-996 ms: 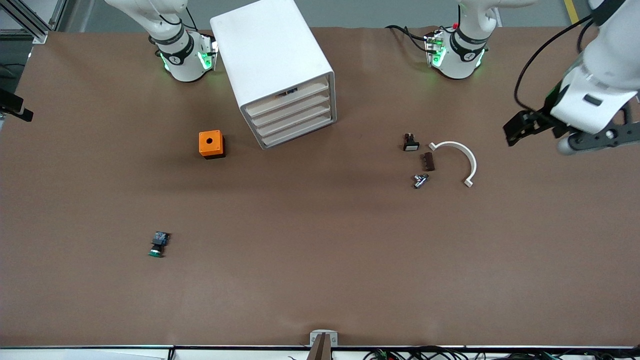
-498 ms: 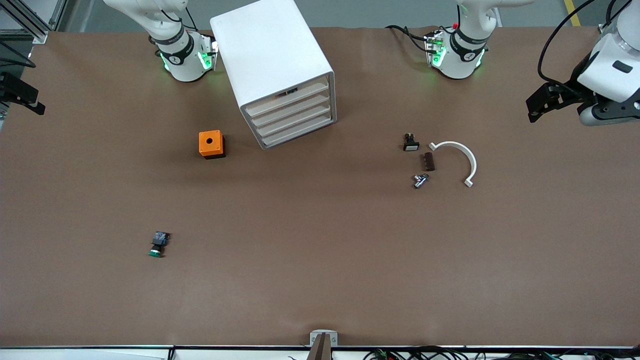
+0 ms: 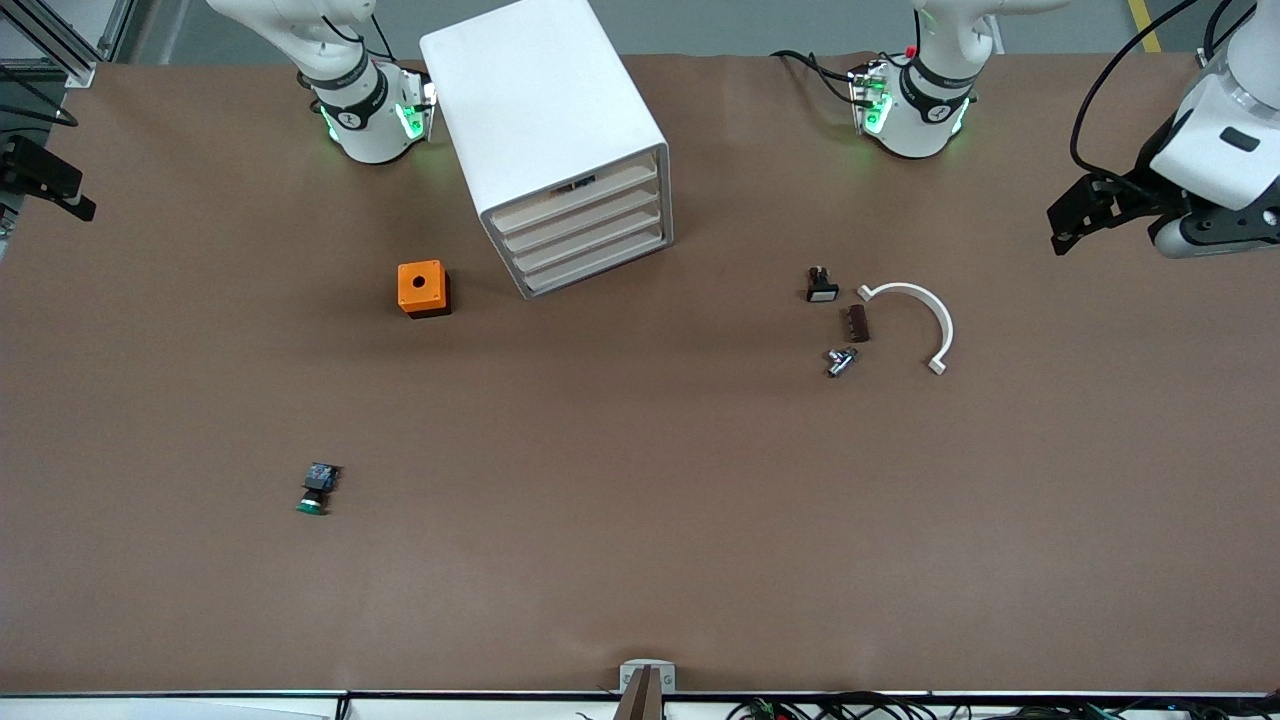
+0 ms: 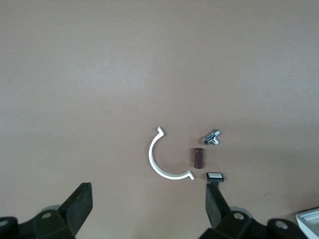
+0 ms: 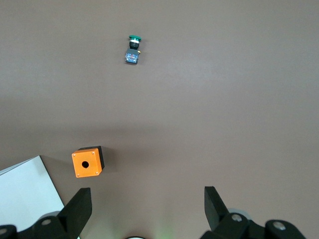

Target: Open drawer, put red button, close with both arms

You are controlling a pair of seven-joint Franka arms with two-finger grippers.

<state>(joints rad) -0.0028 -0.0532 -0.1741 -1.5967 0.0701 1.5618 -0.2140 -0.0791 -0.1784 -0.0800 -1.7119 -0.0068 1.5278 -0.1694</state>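
Observation:
The white cabinet point(image 3: 545, 110) stands near the arms' bases, and its four cream-fronted drawers point(image 3: 585, 228) all look pushed in. Its corner shows in the left wrist view point(image 4: 309, 220) and its top in the right wrist view point(image 5: 25, 195). The red button is not in view anywhere. My left gripper point(image 3: 1065, 222) hangs open and empty over the left arm's end of the table; its wrist view point(image 4: 148, 206) shows the jaws wide apart. My right gripper point(image 3: 50, 180) hangs open and empty at the right arm's table end; it also shows in its wrist view point(image 5: 147, 206).
An orange box with a round hole point(image 3: 423, 288) point(image 5: 87, 162) sits beside the cabinet. A green-capped button point(image 3: 315, 490) point(image 5: 133, 49) lies nearer the camera. A white arc clip point(image 3: 920, 315) point(image 4: 167, 160), brown block point(image 3: 856, 323), metal fitting point(image 3: 840, 361) and black switch point(image 3: 821, 286) lie grouped.
My left gripper has risen and drawn back toward the left arm's end of the table. My right gripper has shifted a little toward the arms' bases. Nothing on the table has moved.

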